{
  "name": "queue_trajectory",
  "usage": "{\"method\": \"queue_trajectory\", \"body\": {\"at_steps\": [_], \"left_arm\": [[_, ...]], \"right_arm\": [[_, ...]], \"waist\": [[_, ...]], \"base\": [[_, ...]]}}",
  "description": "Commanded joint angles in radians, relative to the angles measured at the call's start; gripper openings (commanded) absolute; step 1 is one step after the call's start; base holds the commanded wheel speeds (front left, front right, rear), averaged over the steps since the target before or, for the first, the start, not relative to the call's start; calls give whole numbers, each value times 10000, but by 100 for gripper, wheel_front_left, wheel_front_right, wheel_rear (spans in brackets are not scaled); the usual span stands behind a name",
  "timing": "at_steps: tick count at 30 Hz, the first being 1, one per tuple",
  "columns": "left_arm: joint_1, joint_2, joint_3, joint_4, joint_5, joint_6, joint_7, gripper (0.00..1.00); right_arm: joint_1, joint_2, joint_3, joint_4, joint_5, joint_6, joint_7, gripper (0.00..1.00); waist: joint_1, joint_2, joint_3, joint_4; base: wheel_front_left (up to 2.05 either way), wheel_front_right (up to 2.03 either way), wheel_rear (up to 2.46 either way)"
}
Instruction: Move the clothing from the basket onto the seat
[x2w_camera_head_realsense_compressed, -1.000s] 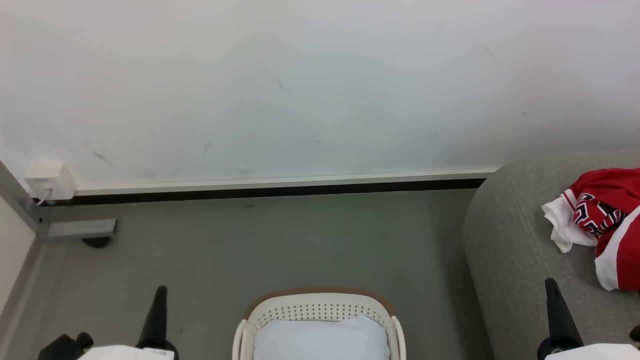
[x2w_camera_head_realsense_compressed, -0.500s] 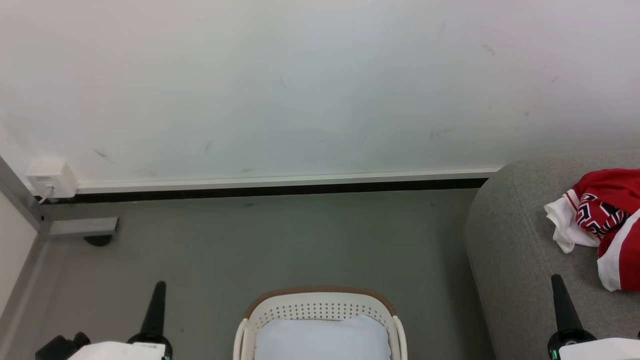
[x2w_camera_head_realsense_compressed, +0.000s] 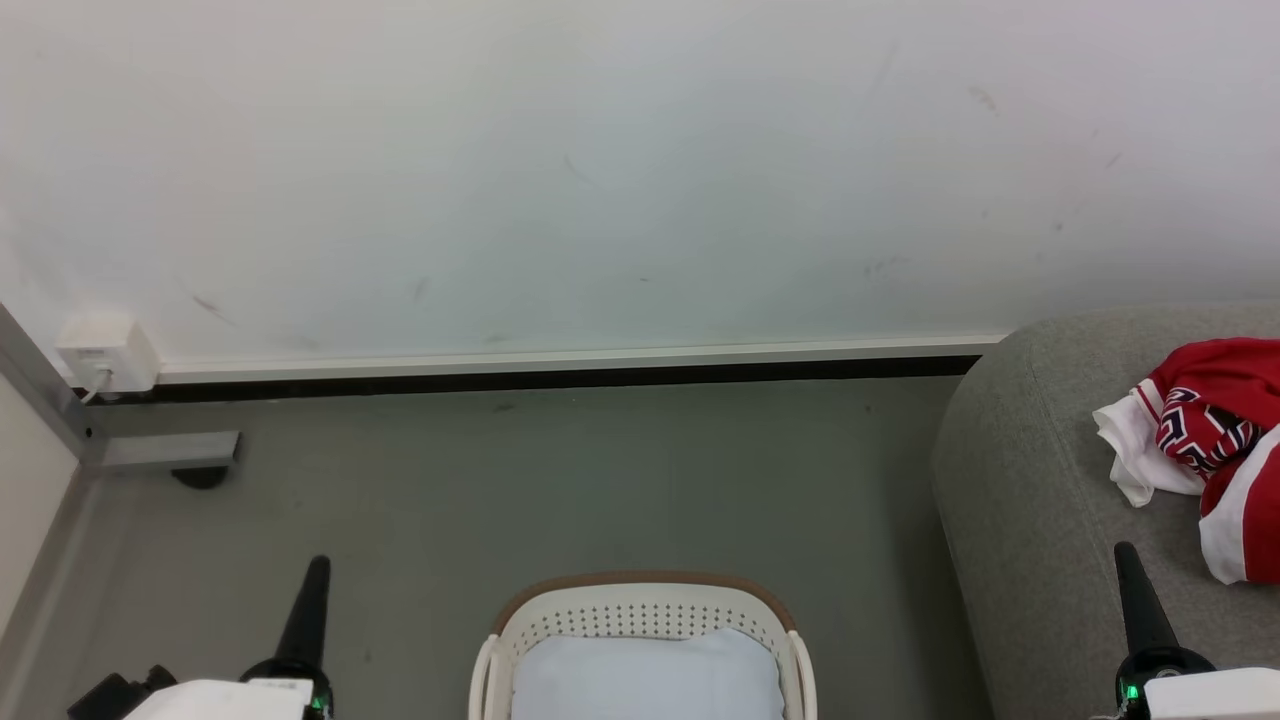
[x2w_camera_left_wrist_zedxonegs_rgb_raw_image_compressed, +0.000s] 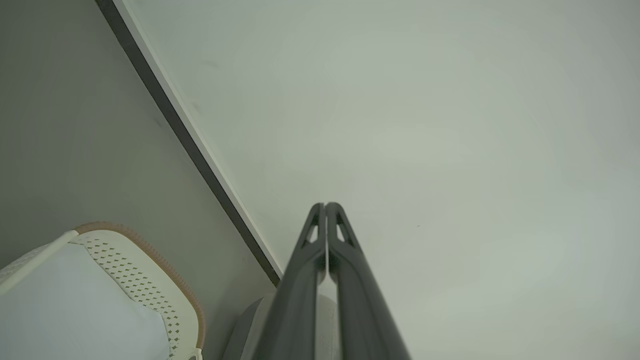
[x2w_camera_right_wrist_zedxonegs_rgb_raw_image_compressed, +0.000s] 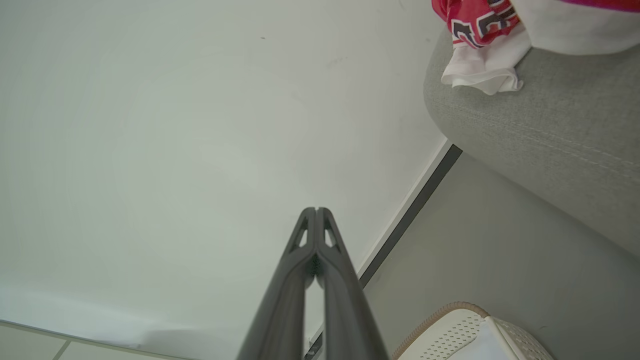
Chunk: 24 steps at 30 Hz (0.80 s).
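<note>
Red clothes (x2w_camera_head_realsense_compressed: 1215, 440) on sofa (x2w_camera_head_realsense_compressed: 1020, 480). Basket (x2w_camera_head_realsense_compressed: 640, 600) shows white cushion (x2w_camera_head_realsense_compressed: 645, 680) (job looks done). Both jaws pressed together, empty. Risk: right arm close, could snag clothes, drag them to floor (x2w_camera_head_realsense_compressed: 600, 480).

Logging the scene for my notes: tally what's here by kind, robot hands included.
Red-and-white clothing heap: 1
Basket: 1
White liner: 1
Grey sofa: 1
Wall socket: 1
Hands, both shut: 2, left hand and right hand
Total: 7
</note>
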Motion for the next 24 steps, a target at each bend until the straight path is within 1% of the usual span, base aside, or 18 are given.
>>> {"method": "queue_trajectory", "body": {"at_steps": [1,24], "left_arm": [[-175,2,62,-82,-313,9,74,0],[-270,-58,246,-97,-1974,12,552,0]], "right_arm": [[-165,-87,-95,-5,304,-14,84,0],[-291,-52,-440,80,1911,-18,578,0]], "waist": [[0,0,4,8],[0,0,44,87]], "base": [[0,0,0],[0,0,0]]}}
